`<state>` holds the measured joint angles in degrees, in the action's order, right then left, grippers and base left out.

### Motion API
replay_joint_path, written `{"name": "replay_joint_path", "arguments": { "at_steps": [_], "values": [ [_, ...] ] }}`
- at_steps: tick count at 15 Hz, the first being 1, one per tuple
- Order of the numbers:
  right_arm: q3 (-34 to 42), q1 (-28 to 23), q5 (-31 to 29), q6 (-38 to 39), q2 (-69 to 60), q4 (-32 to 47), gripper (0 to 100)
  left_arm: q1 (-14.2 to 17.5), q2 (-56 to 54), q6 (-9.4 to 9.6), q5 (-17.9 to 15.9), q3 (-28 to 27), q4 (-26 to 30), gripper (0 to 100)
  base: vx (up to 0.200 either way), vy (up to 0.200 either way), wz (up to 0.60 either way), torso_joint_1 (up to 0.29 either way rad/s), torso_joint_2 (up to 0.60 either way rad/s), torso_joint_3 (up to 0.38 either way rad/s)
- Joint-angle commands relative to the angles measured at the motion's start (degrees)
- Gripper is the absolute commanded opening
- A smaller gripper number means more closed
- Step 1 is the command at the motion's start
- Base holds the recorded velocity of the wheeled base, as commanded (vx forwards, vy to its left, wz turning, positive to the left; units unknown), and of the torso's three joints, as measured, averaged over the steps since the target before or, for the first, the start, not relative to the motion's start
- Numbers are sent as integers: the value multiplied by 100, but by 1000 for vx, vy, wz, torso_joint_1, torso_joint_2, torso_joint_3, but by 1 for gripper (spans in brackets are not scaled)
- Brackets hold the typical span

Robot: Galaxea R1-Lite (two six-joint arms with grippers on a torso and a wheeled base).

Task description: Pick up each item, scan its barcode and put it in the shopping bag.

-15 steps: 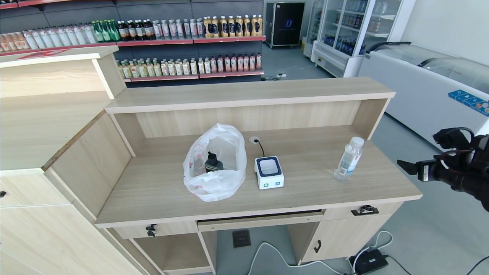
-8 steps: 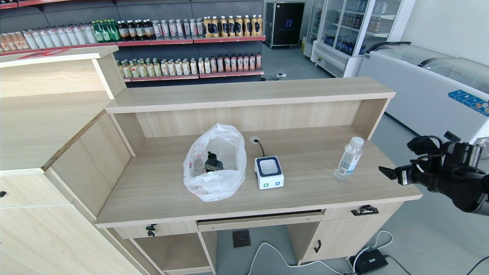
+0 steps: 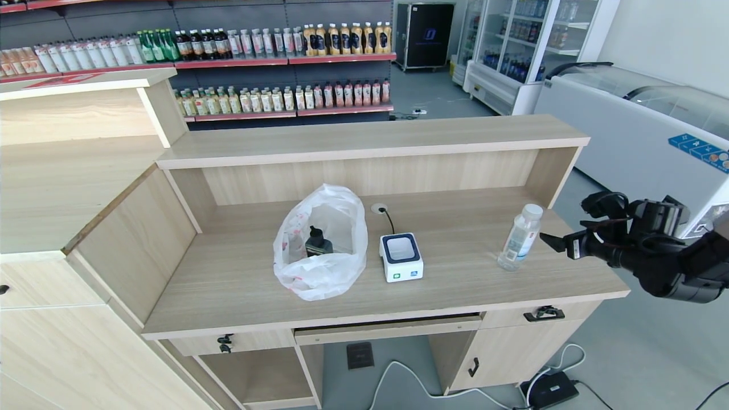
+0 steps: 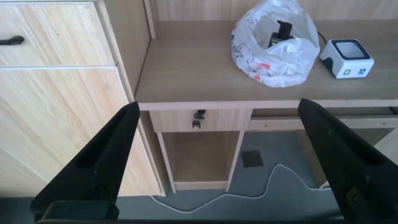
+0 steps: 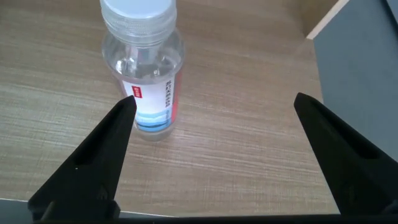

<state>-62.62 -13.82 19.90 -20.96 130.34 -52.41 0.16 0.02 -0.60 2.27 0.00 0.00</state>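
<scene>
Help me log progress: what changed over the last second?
The right tool, open and empty, moved left from beyond the counter's end, close to the bottle, without touching it. Bottle, bag and scanner stayed put.

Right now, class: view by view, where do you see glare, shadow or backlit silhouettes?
Head view: pale reflections on the freezer lid; bottle and scanner cast soft shadows on the counter. Right wrist view: the right tool is a dark silhouette near the bottle. Left wrist view: left tool equally dark, shopping bag evenly lit.
</scene>
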Motion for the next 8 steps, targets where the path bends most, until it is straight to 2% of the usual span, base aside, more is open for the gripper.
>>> {"name": "replay_joint_path", "arguments": {
  "at_steps": [1,8],
  "values": [
    [-154,117,23,-14,246,-15,100,2,-2,-2,2,0,0,100,0,0,0,0,0,0],
    [-628,345,32,-14,888,-173,100,2,-2,-2,2,0,0,100,0,0,0,0,0,0]
  ]
}}
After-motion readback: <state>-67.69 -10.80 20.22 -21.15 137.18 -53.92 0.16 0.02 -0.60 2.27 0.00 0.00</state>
